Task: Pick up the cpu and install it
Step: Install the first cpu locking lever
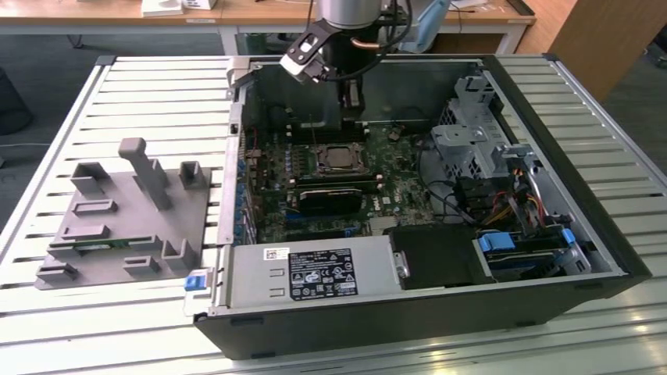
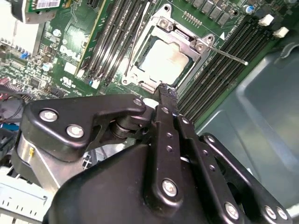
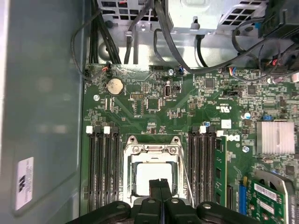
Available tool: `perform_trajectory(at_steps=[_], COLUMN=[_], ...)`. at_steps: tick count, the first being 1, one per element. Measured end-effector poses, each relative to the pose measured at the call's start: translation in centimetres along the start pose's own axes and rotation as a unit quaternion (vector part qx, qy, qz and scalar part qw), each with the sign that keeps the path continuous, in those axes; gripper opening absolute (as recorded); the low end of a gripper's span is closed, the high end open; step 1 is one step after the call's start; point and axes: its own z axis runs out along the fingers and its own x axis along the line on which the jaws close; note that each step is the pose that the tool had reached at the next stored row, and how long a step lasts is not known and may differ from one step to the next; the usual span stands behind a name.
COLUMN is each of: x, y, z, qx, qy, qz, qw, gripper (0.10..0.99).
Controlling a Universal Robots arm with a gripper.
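Hanging over the open computer case (image 1: 615,258), the gripper (image 3: 160,183) has its two black fingers (image 2: 164,100) pressed flat together with nothing between them, so it is closed and empty. The cpu (image 3: 152,179) lies directly beneath the fingertips, silvery top facing up, seated in the motherboard socket (image 3: 152,154) inside its metal frame. In the first wrist view the closed tips overlap the chip's near edge; in the second wrist view they stop just short of the socket frame's lower corner, with the cpu (image 2: 164,63) lying immediately beyond them. Whether the tips touch the chip or merely hover close above it I cannot tell. The chip is square, so it has no long axis to speak of; its edges run parallel to the memory slots (image 3: 103,168) flanking it on either side, and the line where the two fingers meet runs the same way as those slots. A thin retention lever (image 2: 229,56) sticks out from the socket frame, away from the fingers. From the exterior view the arm (image 1: 349,16) comes down at the far wall of the case, the gripper (image 1: 352,105) above and slightly behind the cpu (image 1: 337,159). To my eye the chip already sits in its place, and the tool is poised straight over it. A grey fixture tray (image 1: 115,226) lies well apart, outside the case.
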Motion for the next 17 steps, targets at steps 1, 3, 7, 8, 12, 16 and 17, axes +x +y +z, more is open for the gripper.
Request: perform_trajectory(at_steps=[1, 3, 7, 8, 12, 16, 17], x=[-0.01, 0.0, 0.0, 0.0, 0.0, 0.0, 0.0], y=[0.01, 0.01, 0.01, 0.01, 0.0, 0.0, -0.01], z=[-0.1, -0.1, -0.1, -0.09, -0.03, -0.01, -0.01], qx=[0.0, 0.0, -0.001, -0.0013, -0.0026, -0.0035, -0.0036], qy=[-0.0001, 0.0001, 0.0011, 0.0014, 0.0025, 0.0036, 0.0038], qz=[0.0, 0.0, -0.024, -0.033, -0.064, -0.083, -0.086], qw=[1.0, 1.0, 0.9997, 0.9995, 0.9979, 0.9966, 0.9962], gripper=[0.106, 0.106, 0.106, 0.106, 0.106, 0.106, 0.106])
